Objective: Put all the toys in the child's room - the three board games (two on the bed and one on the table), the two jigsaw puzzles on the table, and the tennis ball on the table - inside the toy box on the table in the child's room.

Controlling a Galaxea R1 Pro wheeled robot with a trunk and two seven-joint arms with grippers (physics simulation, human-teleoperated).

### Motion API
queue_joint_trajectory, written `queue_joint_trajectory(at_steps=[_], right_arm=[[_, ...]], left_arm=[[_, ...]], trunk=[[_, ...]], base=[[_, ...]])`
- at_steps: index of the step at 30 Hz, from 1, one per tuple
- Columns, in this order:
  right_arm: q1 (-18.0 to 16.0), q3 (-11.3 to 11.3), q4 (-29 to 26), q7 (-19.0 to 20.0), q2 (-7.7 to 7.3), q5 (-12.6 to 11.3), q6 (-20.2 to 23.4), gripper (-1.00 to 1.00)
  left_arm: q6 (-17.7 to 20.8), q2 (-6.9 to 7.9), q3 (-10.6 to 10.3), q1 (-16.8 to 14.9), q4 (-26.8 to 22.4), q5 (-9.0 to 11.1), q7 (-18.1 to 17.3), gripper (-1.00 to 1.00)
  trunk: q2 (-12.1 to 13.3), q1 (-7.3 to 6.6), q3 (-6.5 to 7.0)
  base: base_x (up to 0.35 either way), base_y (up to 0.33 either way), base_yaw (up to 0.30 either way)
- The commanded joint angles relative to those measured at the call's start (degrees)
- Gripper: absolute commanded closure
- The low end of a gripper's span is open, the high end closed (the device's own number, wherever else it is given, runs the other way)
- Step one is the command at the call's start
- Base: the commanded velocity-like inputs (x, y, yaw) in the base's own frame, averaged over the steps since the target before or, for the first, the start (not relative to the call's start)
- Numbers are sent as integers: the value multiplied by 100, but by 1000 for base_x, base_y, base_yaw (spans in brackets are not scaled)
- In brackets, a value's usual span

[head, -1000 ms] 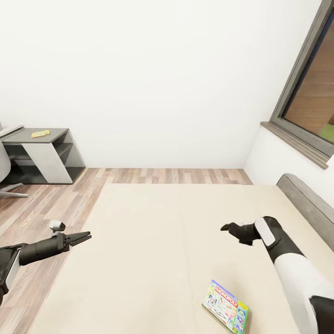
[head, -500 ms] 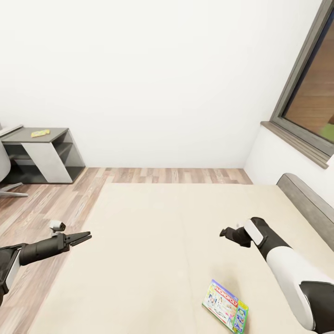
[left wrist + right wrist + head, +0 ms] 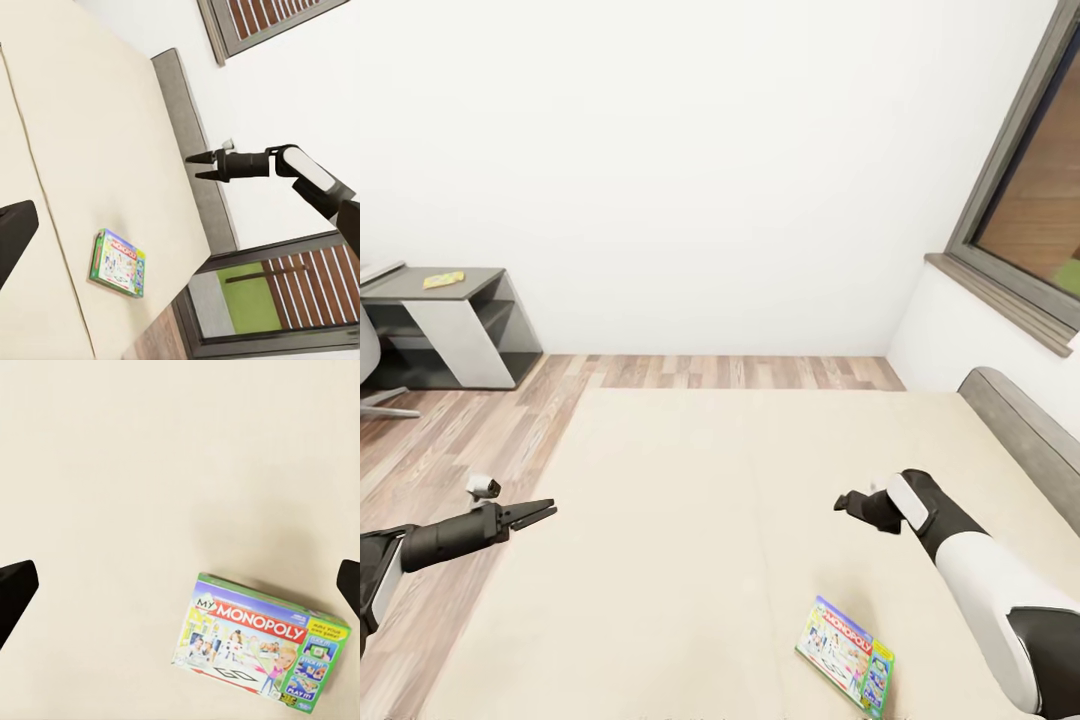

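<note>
Far left by wall: dark grey side section of table (image 3: pixel 455 295), small yellow flat thing (image 3: pixel 444 281) on top, too small to tell what. Left gripper (image 3: pixel 542 513) hanging over wood floor (image 3: pixel 450 440) just off bed's left edge, fingers parted, nothing in them. Bed (image 3: pixel 690 500) mostly bare. Board game (image 3: pixel 846 656), pale green Monopoly box, flat near bed's front edge, toward right. Right gripper (image 3: pixel 845 499) above it, spread wide, holding nothing.

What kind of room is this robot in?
Probably a child's bedroom: a wide cream bed fills the middle with a Monopoly box lying on it, a low grey desk stands by the white wall, and a window is alongside.
</note>
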Motion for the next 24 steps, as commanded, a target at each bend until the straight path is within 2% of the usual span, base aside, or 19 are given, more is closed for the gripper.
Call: queue_joint_trajectory(at_steps=[1,24], right_arm=[[-3,6,-4,-51,-4,-61,21,-100],[77,4,82,-53,-21,-70,31,-100]], left_arm=[[61,1,0,-5,-1,-4,-24,-100],[61,1,1,-5,-1,-4,-24,-100]], trunk=[[-12,3,-20],[-12,3,-237]], base=[[0,0,0],[0,0,0]])
